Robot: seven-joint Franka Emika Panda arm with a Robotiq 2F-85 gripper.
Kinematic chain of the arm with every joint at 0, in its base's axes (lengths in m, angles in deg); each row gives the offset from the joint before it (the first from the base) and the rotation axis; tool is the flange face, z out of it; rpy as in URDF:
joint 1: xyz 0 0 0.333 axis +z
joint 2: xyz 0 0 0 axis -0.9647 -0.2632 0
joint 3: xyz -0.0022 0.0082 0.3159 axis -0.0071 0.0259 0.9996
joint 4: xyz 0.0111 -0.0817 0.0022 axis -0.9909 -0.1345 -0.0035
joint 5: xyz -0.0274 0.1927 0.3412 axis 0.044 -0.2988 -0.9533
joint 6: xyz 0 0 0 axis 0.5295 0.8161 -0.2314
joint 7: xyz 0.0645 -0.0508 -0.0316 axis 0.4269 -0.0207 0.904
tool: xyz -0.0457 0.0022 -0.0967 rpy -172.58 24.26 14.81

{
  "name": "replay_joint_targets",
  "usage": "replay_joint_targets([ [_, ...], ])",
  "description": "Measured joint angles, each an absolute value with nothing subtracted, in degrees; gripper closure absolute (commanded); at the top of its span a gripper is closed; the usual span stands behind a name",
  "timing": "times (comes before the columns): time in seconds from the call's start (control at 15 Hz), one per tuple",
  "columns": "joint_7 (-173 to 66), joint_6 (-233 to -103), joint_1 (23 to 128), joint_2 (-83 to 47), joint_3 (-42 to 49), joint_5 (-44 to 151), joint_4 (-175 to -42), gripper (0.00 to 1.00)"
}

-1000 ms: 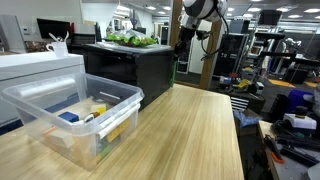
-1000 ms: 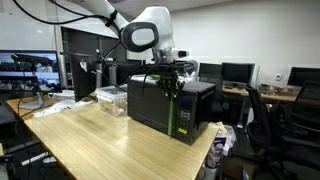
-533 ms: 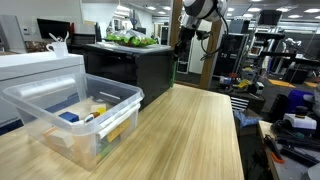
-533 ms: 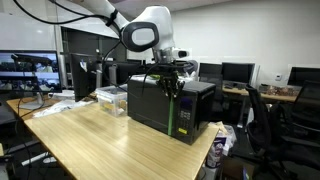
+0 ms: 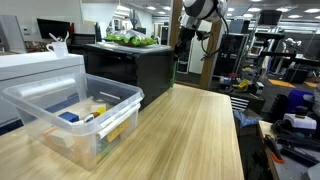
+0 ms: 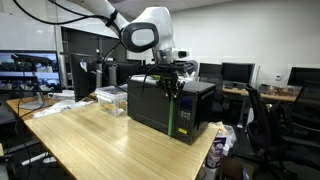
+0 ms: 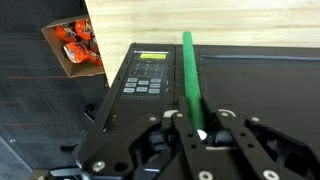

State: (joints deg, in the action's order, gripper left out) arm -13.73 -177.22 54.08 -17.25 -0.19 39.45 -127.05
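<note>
A black microwave (image 6: 160, 108) stands at the far end of a wooden table (image 6: 100, 142); it also shows in an exterior view (image 5: 135, 65). A green vertical handle (image 7: 188, 65) runs down its door beside the control panel (image 7: 146, 76). My gripper (image 7: 203, 130) is shut on this green handle, with a finger on each side of it. In both exterior views the gripper (image 6: 172, 78) (image 5: 181, 42) sits at the microwave's upper front edge.
A clear plastic bin (image 5: 72, 115) with small items stands on the table near a white appliance (image 5: 35, 68). Green objects (image 5: 132, 40) lie on top of the microwave. A cardboard box of orange items (image 7: 74, 45) sits on the floor. Desks, monitors and chairs surround the table.
</note>
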Motion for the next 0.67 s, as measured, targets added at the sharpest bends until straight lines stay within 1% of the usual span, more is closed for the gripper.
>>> replay_joint_targets([
  [0.67, -13.5, -186.7, 54.61, -14.37, 0.01, 39.49, -133.96, 0.95],
])
